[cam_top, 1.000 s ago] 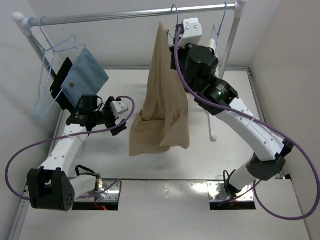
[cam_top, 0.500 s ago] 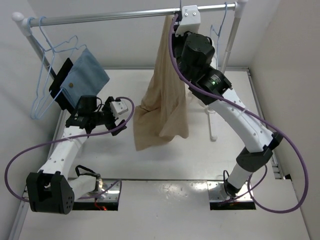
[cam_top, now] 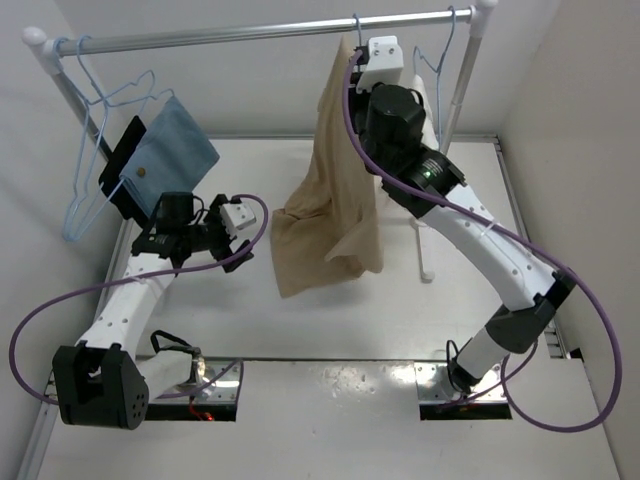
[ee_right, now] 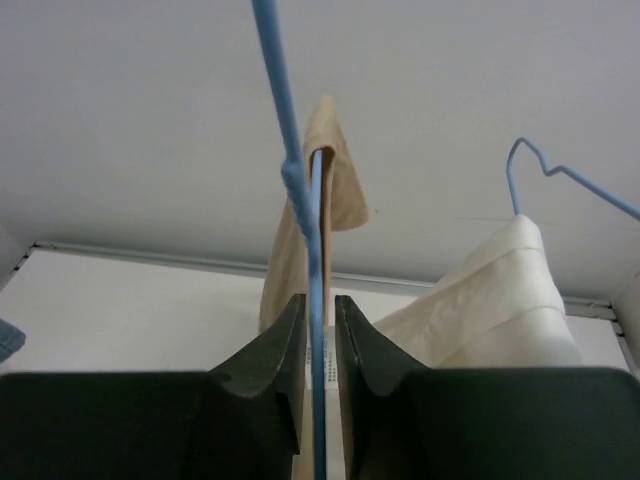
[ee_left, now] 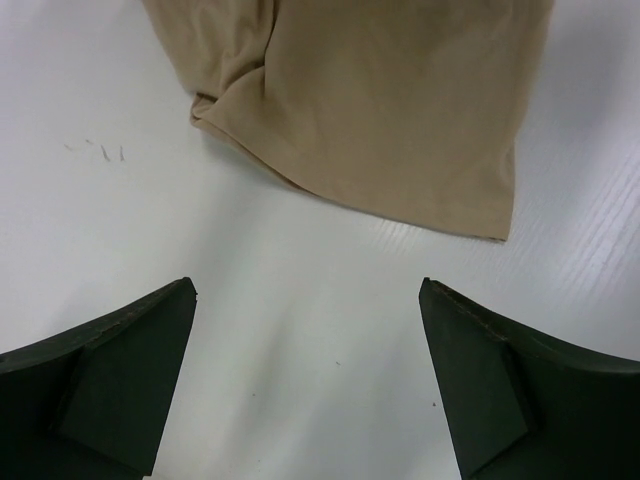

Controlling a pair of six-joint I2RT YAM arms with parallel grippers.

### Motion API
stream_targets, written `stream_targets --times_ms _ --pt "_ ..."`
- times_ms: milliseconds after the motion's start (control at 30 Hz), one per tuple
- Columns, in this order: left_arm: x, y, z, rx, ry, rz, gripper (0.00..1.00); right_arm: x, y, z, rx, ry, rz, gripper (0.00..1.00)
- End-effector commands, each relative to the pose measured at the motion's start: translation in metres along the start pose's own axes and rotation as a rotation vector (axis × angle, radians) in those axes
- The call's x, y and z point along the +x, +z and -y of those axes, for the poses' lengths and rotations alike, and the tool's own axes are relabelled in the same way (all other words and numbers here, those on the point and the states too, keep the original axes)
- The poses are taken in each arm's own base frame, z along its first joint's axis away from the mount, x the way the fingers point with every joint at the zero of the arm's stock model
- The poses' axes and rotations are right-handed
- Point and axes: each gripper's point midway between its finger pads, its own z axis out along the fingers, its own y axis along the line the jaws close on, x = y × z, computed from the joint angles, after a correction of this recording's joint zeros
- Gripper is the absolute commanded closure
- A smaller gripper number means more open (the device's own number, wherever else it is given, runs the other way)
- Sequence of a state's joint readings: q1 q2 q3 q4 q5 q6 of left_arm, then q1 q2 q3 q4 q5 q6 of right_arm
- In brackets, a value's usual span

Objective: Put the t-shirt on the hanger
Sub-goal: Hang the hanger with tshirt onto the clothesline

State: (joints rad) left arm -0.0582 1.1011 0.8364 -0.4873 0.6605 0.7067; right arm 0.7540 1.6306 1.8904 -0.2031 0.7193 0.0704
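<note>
From above, the t-shirt (cam_top: 335,200) hangs below the rail (cam_top: 230,30), its hem on the tabletop (cam_top: 250,330). Low down, the left fingers (ee_left: 170,310) gape wide, holding nothing. Up close, the right fingers (ee_right: 298,320) are opening around the hanger (ee_right: 283,150) wire. The cloth seems draped over one end only, so it could slide off.

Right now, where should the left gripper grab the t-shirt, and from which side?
The bottom hem of the t-shirt: slack, free, its edge facing the left gripper's open jaws. Come in low from the left; up top the right gripper is letting go of the hanger.
</note>
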Motion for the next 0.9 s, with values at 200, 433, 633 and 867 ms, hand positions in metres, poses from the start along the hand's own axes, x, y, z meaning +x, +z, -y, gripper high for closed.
stream_targets --times_ms 200,433,633,867 --pt "-0.007 -0.001 0.006 0.009 -0.003 0.034 0.00 -0.019 -0.030 0.010 -0.074 0.057 0.032 0.35" --pt "-0.007 -0.001 0.006 0.009 -0.012 0.034 0.00 -0.037 -0.054 -0.001 -0.231 0.003 0.045 0.19" --pt "0.002 -0.002 0.008 0.001 -0.034 0.019 0.00 -0.070 -0.110 0.005 -0.431 0.024 0.149 0.15" --pt "0.021 -0.003 0.014 -0.017 -0.126 -0.018 0.00 0.034 -0.193 -0.023 -0.843 -0.040 -0.024 0.13"
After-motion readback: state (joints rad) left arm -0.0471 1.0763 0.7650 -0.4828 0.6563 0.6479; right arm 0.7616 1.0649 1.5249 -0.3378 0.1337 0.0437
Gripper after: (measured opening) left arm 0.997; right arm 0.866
